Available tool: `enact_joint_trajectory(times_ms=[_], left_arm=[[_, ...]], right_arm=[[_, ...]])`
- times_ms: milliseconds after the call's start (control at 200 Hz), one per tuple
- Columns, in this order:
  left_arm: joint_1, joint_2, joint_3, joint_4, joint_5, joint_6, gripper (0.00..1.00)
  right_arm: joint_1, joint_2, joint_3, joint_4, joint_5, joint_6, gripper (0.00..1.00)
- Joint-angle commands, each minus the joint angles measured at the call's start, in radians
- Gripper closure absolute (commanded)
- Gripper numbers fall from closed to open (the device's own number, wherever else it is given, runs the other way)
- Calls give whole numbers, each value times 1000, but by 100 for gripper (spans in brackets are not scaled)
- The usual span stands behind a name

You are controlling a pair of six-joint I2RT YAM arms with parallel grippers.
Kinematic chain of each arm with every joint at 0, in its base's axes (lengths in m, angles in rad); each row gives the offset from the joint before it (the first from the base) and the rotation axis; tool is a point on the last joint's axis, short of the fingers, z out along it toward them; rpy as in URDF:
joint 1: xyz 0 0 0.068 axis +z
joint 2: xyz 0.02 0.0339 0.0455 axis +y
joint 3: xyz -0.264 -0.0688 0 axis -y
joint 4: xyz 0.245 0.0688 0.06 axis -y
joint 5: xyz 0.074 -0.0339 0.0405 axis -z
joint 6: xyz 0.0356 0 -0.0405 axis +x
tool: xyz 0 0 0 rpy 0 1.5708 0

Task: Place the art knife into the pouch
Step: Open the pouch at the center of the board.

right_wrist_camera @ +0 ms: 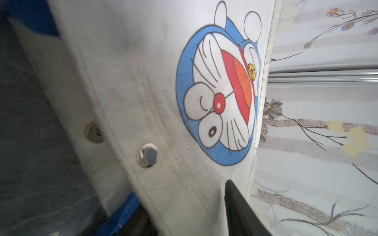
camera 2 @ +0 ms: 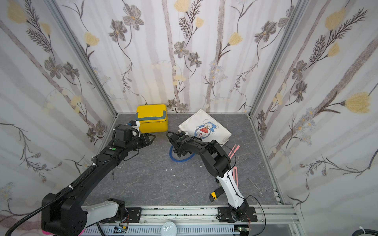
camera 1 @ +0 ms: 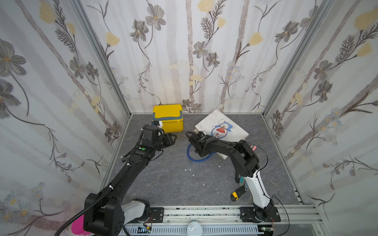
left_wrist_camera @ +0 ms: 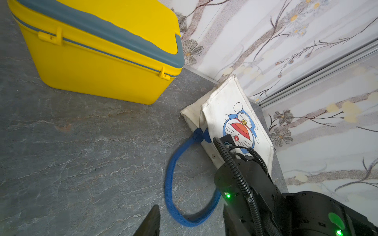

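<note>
The pouch (camera 1: 222,127) (camera 2: 205,126) (left_wrist_camera: 223,106) (right_wrist_camera: 143,71) is an off-white canvas bag with a cartoon print. It lies flat at the back right, and its blue rope handle (camera 1: 189,155) (left_wrist_camera: 169,183) loops onto the table. My right gripper (camera 1: 201,134) (camera 2: 182,134) (right_wrist_camera: 184,200) is at the bag's mouth. One finger (right_wrist_camera: 235,204) rests above the top cloth layer and the other is hidden under it, still apart. My left gripper (camera 1: 172,139) (camera 2: 152,138) (left_wrist_camera: 190,212) hovers open and empty near the handle. Several slim tools lie by the right arm's base; I cannot tell which is the art knife.
A yellow box (camera 1: 167,118) (camera 2: 152,118) (left_wrist_camera: 102,51) with a grey handle stands at the back, next to the left gripper. A yellow-and-black knife (camera 1: 237,194) (camera 2: 213,195), pink tools (camera 2: 233,151) (camera 2: 235,175) and steel forceps (camera 1: 278,187) lie at the right front. Walls enclose three sides.
</note>
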Motion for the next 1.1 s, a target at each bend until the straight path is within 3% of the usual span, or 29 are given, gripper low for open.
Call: enact_joint_trajectory(times_ms=[0, 120, 305, 415, 575, 709, 904, 1014, 1094], left_arm=[[6, -6, -11, 32, 15, -1, 51], [11, -4, -28, 45, 21, 0, 51], [17, 8, -42, 49, 6, 0, 51], [17, -8, -49, 60, -1, -13, 50], [-28, 2, -82, 181, 59, -74, 17], [-98, 95, -46, 229, 57, -74, 0], [-141, 145, -7, 235, 8, -80, 0], [-157, 112, 12, 172, -42, -69, 0], [-169, 60, 17, 108, -104, -53, 0]], right_arm=[[-15, 1, 8, 43, 30, -23, 64], [-31, -1, 8, 80, 26, -48, 100], [-48, -38, 11, 127, -15, -65, 100], [-53, -118, 23, 128, -146, -34, 100], [-43, -254, 77, 81, -348, 47, 100], [-44, -312, 177, -14, -528, 111, 100], [-55, -373, 243, -69, -690, 153, 100], [-92, -395, 257, -69, -838, 176, 100], [-109, -391, 284, -93, -857, 172, 100]])
